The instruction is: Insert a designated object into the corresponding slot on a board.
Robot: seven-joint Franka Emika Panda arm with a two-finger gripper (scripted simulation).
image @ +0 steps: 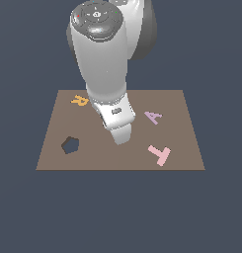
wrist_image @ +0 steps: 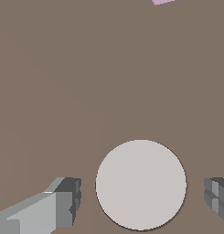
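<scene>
The light grey round disc [wrist_image: 141, 184] lies flat on the brown board [wrist_image: 63, 82], with a thin dark line around its rim. My gripper [wrist_image: 141, 194] is open and straddles the disc. One finger [wrist_image: 67, 201] stands on one side and the other finger [wrist_image: 217, 195] on the other, each with a gap to the disc. In the exterior view the arm's hand [image: 120, 129] stands low over the middle of the board [image: 172, 104] and hides the disc. No open dark round hole shows in either view.
A dark pentagon-shaped hole [image: 70, 145] is near the board's front corner at the exterior view's left. An orange R [image: 80, 100] lies at the back left, a lilac A [image: 153, 117] and a pink T [image: 160, 154] at the right. A pinkish letter edge [wrist_image: 162, 2] shows in the wrist view.
</scene>
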